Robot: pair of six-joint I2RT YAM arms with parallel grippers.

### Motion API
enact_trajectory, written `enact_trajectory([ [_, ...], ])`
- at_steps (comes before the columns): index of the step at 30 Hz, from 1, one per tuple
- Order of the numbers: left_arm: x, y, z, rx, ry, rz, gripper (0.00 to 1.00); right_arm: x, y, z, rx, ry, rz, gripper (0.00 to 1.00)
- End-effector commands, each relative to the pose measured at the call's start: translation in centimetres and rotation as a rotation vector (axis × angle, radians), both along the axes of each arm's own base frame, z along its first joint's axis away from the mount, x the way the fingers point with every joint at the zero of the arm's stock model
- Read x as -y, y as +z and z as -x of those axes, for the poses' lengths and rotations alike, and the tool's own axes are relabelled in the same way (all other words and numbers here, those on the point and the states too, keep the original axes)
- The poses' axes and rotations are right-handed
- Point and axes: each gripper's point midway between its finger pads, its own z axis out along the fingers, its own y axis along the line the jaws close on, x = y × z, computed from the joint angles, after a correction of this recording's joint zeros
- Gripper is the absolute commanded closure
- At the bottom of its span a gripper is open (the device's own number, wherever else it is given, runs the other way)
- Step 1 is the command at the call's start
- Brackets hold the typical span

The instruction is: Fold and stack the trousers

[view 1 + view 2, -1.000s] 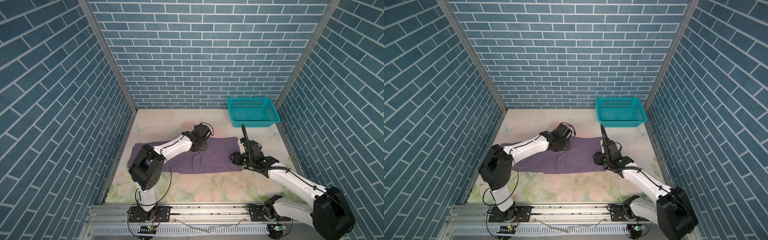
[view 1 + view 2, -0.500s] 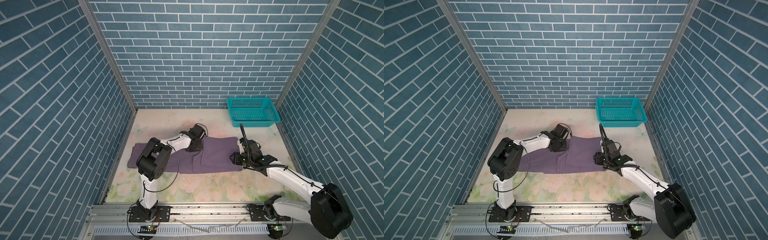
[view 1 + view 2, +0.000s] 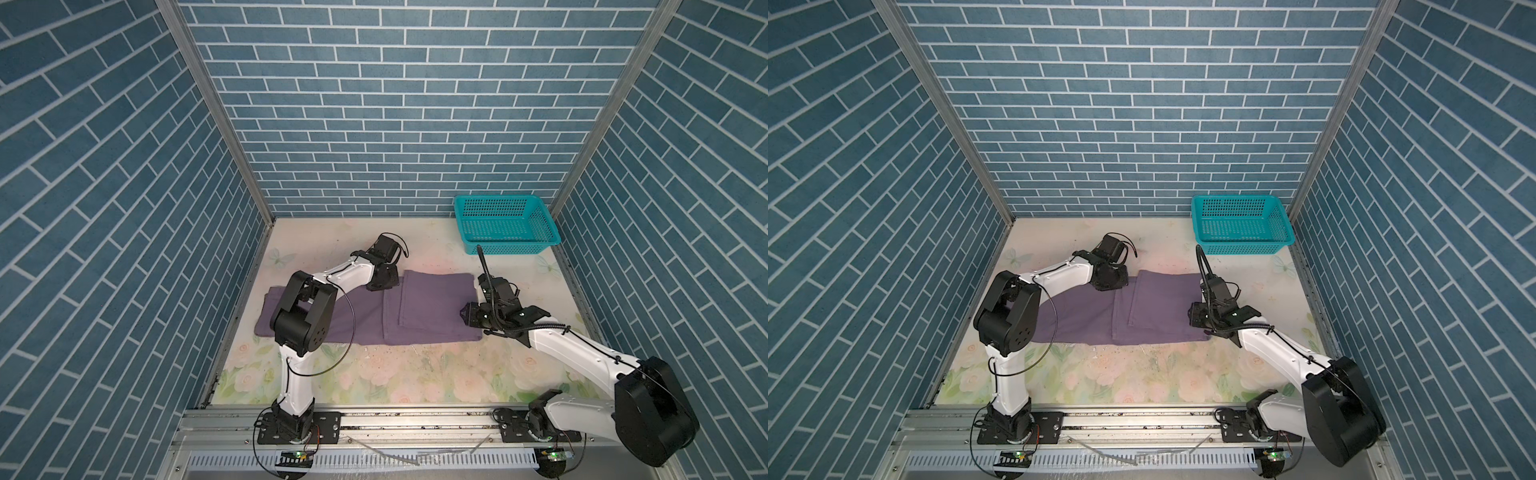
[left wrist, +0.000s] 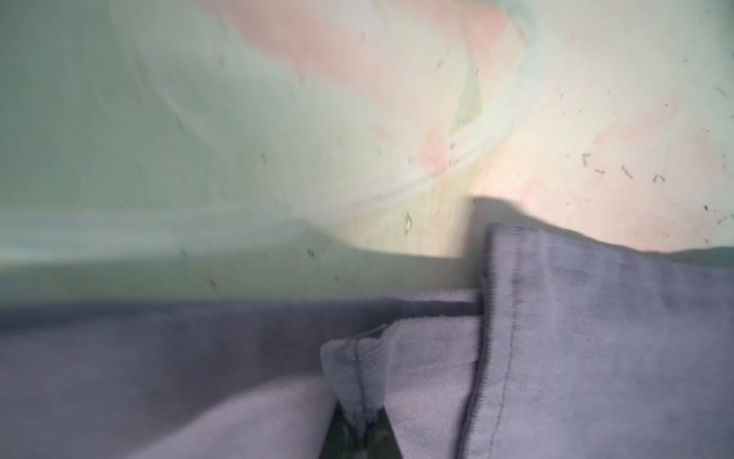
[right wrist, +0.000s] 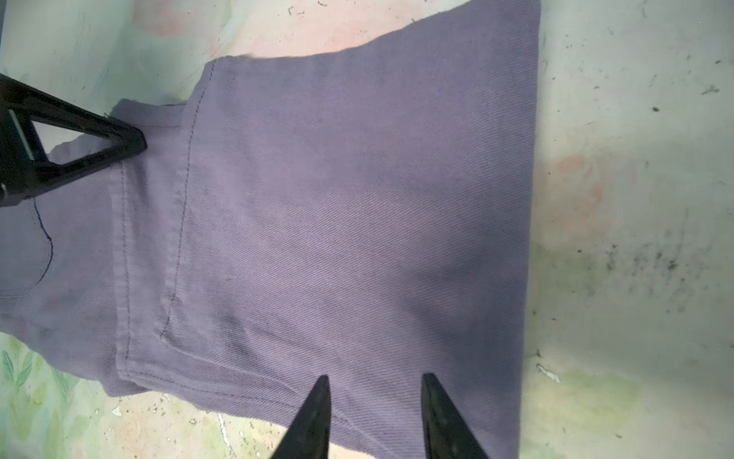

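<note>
Since last frame left gripper (image 3: pixel 384 286) has closed, pinching far edge of trousers (image 3: pixel 432 309). Trousers lie folded flat at centre of table (image 3: pixel 415 374). Right gripper (image 5: pixel 373 377) sits at their right end, jaws apart.

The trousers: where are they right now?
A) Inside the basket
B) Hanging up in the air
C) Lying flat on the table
C: the purple trousers lie spread out on the flowery table, while the basket stands apart from them by the far wall.
</note>
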Motion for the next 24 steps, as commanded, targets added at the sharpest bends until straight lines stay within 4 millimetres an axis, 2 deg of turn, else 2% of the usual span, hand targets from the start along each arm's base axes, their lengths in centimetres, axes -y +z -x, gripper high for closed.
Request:
enact_trajectory([
  [1,-1.4,0.1,-1.2,0.014,0.009,-0.041,0.97,-0.3,1.2,-1.2,0.027,-0.028,-0.017,0.64],
  [2,-1.5,0.2,-1.5,0.019,0.010,-0.058,0.94,-0.3,1.1,-1.2,0.026,-0.029,-0.018,0.64],
  [3,-1.7,0.3,-1.8,0.023,0.009,-0.074,0.84,-0.3,1.0,-1.2,0.022,-0.031,-0.018,0.64],
  [5,-2.0,0.1,-2.4,0.009,0.016,-0.097,0.39,-0.4,0.9,-1.1,0.022,-0.033,-0.028,0.65],
  [6,-2.3,-0.1,-2.4,-0.008,0.028,-0.106,0.34,-0.4,0.8,-1.0,0.020,-0.034,-0.027,0.65],
  [9,-3.0,0.2,-2.3,-0.027,0.070,-0.128,0.33,0.1,0.7,-0.8,0.025,-0.051,-0.020,0.65],
  [11,-3.5,0.9,-1.8,-0.027,0.096,-0.132,0.36,0.4,0.8,-0.7,0.033,-0.057,-0.017,0.64],
  [14,-2.5,2.9,-0.3,0.012,0.092,-0.063,0.54,1.1,1.2,-0.7,0.051,-0.066,0.018,0.65],
  [16,-0.5,3.8,1.1,0.047,0.036,-0.016,0.66,1.6,2.0,-0.8,0.072,-0.080,0.031,0.67],
  [19,1.3,3.4,3.2,0.041,-0.024,0.002,0.66,2.0,3.4,-1.0,0.120,-0.092,0.028,0.68],
  [22,2.3,1.4,4.6,0.018,-0.045,0.019,0.51,2.3,4.5,-1.2,0.153,-0.106,0.019,0.68],
  [24,2.8,0.0,5.4,-0.018,-0.045,0.044,0.51,2.3,5.3,-1.3,0.163,-0.107,0.003,0.68],
])
